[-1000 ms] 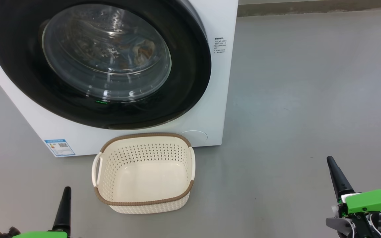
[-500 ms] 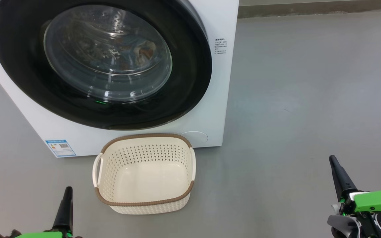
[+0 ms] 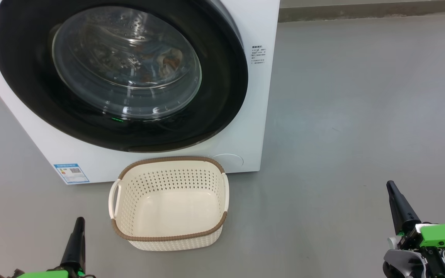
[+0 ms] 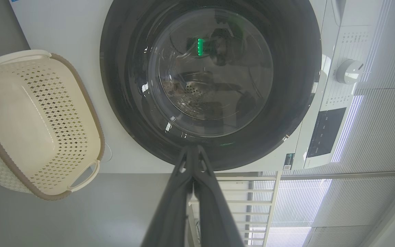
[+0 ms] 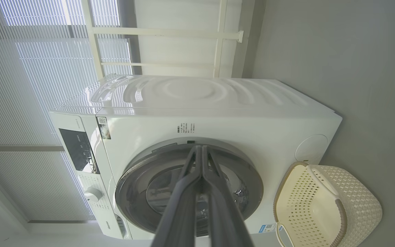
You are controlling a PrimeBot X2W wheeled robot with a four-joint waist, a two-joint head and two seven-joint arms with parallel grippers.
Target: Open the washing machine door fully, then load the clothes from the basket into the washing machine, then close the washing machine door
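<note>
A: Biggest first. Washing machine?
B: White box, upper left of the head view, standing on the grey floor.
A: Washing machine door?
B: Pressed flat against the front, black rim all round, glass bowl in the middle.
A: Basket?
B: On the floor just in front of the machine, below the door's lower edge, upright. Its cream bottom shows bare.
A: So where are the clothes?
B: Inside the drum, behind the glass. A blue and orange-brown bundle, blurred by reflections.
A: Left gripper?
B: Lower left, well short of the basket. Fingers pressed together, nothing between them. Its wrist view shows the tips meeting.
A: Right gripper?
B: Lower right, well apart from machine and basket. Fingers closed tight too, gripping nothing.
A: Anything smaller?
B: Blue label sticker, bottom left corner of the machine's front.
</note>
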